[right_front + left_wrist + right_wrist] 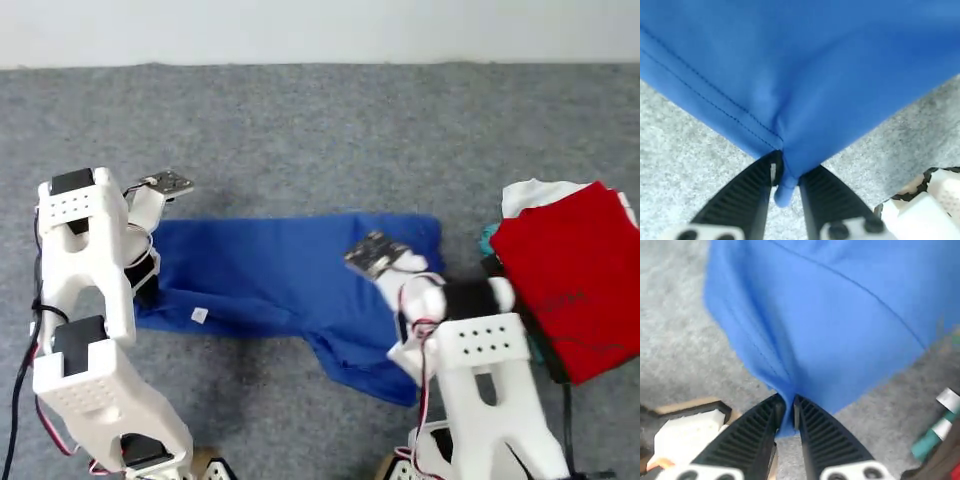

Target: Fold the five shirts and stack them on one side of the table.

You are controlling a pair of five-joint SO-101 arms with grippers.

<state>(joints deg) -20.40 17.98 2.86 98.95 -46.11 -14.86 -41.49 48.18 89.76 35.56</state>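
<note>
A blue shirt (270, 275) lies spread across the middle of the grey table, partly folded. My left gripper (785, 172) is shut on the blue shirt's (805, 75) hemmed edge, pinching a fold between its black fingers (747, 195). In the high view the left arm (85, 260) stands at the shirt's left end. My right gripper (789, 407) is shut on another edge of the blue shirt (830, 325); its arm (450, 310) sits at the shirt's right end. A stack topped by a folded red shirt (575, 275) lies at the right edge, with white and teal cloth under it.
The grey carpet-like table surface (320, 130) stretches open behind the shirt to a pale wall. A white tag (199, 316) shows on the blue shirt near its front edge. The red stack lies close beside the right arm.
</note>
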